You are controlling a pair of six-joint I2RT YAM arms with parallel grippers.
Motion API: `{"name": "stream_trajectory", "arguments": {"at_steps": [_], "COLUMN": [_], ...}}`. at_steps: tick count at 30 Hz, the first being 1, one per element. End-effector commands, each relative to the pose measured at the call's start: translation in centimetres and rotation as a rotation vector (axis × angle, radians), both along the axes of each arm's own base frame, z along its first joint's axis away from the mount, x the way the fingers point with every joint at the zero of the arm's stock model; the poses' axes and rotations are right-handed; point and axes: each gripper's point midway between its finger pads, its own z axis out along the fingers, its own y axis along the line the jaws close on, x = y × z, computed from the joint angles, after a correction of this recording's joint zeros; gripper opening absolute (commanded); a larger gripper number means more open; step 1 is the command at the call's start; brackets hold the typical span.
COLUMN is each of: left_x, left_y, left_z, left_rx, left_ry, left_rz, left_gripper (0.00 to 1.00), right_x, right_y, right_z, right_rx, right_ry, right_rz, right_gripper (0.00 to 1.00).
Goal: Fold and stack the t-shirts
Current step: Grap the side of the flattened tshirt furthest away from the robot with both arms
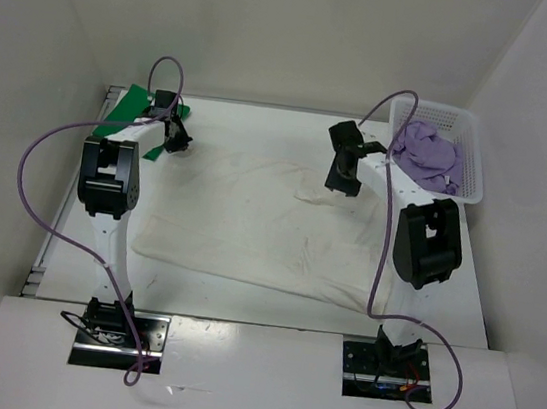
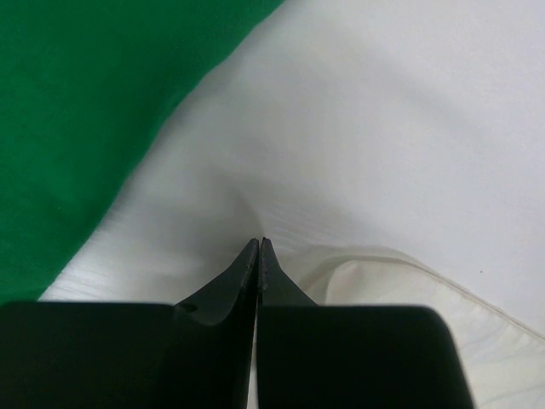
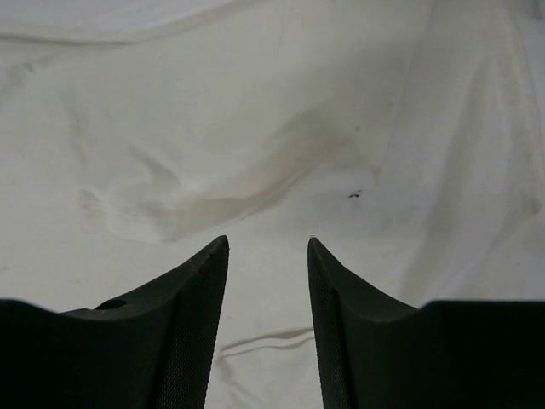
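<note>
Lying spread for folding, white-cream shirt [image 1: 250,227] has left gripper [image 2: 260,247] clenched at its far-left corner, hold unclear, right gripper [image 3: 268,247] parted over its far-right edge.

Top external: fixed high, behind the arm bases, angled down and forward. Far view. It takes in the whole bench [image 1: 263,128], both arms, the side walls and the lattice basket [image 1: 472,165] at far right.

Left wrist: mounted on the left claw [image 2: 259,244], looking out along its fingers, very near the bench top. Green t-shirt [image 2: 77,111] at upper left, an edge of the white-cream t-shirt [image 2: 400,281] at lower right.

Right wrist: mounted on the right claw [image 3: 268,243], same facing, close over the white-cream t-shirt, which fills the frame.

Overlap: all three views catch the white-cream t-shirt. Top external and left wrist share the green t-shirt at the bench's far left corner.
</note>
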Motion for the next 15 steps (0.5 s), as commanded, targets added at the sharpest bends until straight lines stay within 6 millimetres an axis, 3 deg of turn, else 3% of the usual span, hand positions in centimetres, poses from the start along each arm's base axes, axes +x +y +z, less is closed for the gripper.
{"name": "stream_trajectory", "arguments": {"at_steps": [1,3,5,10,12,13,15], "left_x": [0.5,0.2,0.1,-0.1,-0.1,-0.1,0.1], "left_y": [0.2,0.2,0.1,0.0,0.0,-0.2,-0.3], "left_z": [3.3,3.5,3.3,3.4,3.4,3.4,3.6], "left_rx": [-0.005,-0.005,-0.012,-0.018,-0.018,-0.026,-0.032], "left_ry": [-0.068,-0.069,-0.068,-0.068,-0.068,-0.068,-0.078], "left_rz": [0.006,0.006,0.013,0.007,0.007,-0.001,0.006], "left_gripper": [0.0,0.0,0.0,0.0,0.0,0.0,0.0], "right_x": [0.7,1.6,2.7,3.7,2.7,1.3,0.2], "right_y": [0.2,0.5,0.2,-1.7,-2.9,-3.4,-3.8], "right_z": [2.8,4.3,5.4,4.2,2.6,1.1,1.2], "right_rx": [0.08,0.124,0.107,0.04,0.029,0.016,0.05], "right_ry": [-0.102,-0.122,-0.139,-0.132,-0.081,-0.041,-0.057], "right_rz": [-0.006,0.019,0.026,-0.03,-0.06,-0.06,-0.096], "right_gripper": [0.48,0.5,0.42,0.37,0.46,0.46,0.46]}}
